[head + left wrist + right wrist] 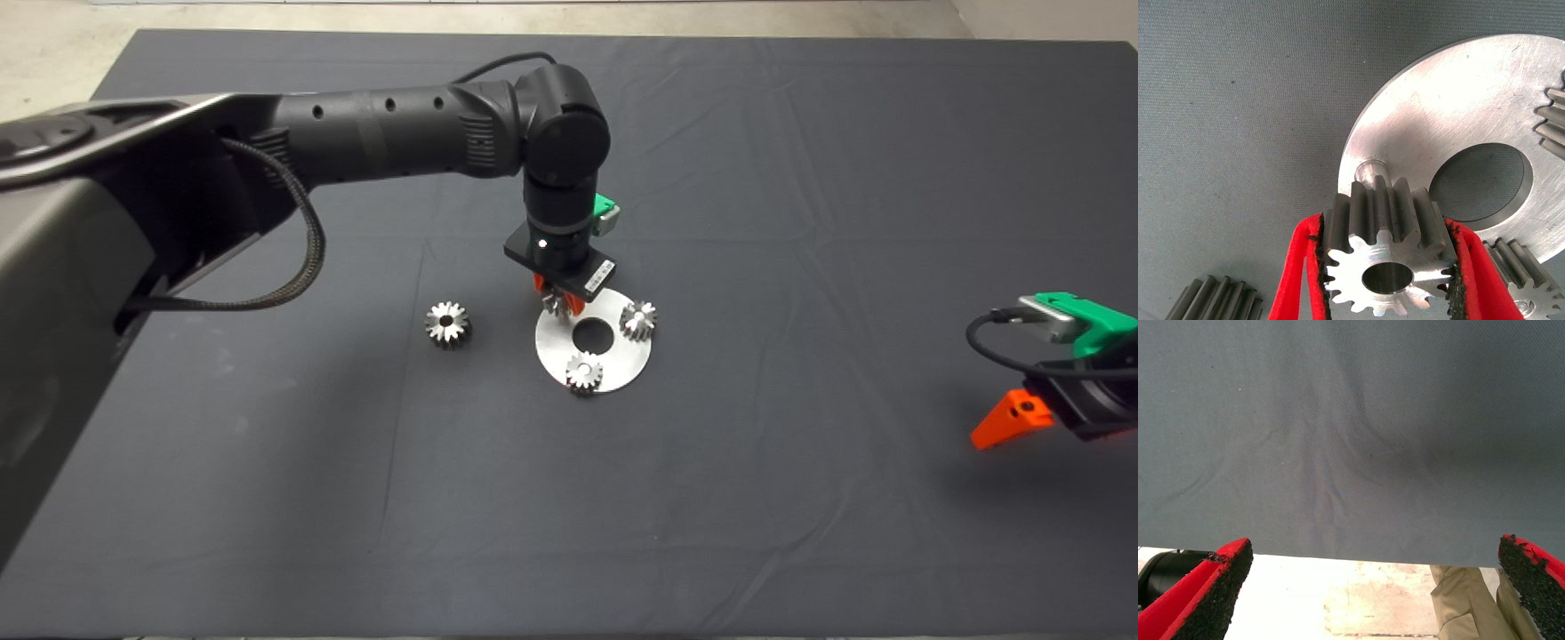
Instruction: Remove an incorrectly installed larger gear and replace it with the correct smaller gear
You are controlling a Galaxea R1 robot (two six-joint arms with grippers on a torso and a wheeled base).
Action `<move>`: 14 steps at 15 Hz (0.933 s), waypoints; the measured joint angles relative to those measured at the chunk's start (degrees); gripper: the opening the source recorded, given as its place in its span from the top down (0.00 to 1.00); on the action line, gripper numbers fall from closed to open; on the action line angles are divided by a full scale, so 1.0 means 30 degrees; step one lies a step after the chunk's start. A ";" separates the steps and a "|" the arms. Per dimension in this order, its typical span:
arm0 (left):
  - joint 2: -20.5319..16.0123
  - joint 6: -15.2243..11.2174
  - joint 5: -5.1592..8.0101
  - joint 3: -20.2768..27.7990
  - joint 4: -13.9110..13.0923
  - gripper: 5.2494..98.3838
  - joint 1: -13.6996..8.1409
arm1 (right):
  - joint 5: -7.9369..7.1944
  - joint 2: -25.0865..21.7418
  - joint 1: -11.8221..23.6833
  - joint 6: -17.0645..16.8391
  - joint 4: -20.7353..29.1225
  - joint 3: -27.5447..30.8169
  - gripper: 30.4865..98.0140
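The small gear is clamped between the left gripper fingers, just above a peg at the plate left edge. The large gear lies on the mat, left of the plate. The right gripper is parked open at the right.

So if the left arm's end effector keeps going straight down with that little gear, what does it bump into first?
Probably the short peg on the round silver metal plate. The left end effector holds the small shiny steel gear just above it, though the depth is hard to judge.
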 measured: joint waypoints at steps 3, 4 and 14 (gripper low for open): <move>0.0000 -0.0022 -0.0018 -0.0037 0.0008 0.78 0.0000 | -0.0008 0.0000 0.0000 0.0000 0.0000 0.0000 0.02; 0.0024 -0.0057 -0.0087 -0.0184 0.0008 0.78 -0.0004 | 0.0000 0.0000 0.0000 0.0000 0.0000 0.0000 0.02; 0.0045 -0.0021 -0.0265 -0.0143 0.0662 0.78 0.0154 | -0.0008 0.0008 -0.0008 0.0065 0.0000 0.0605 0.02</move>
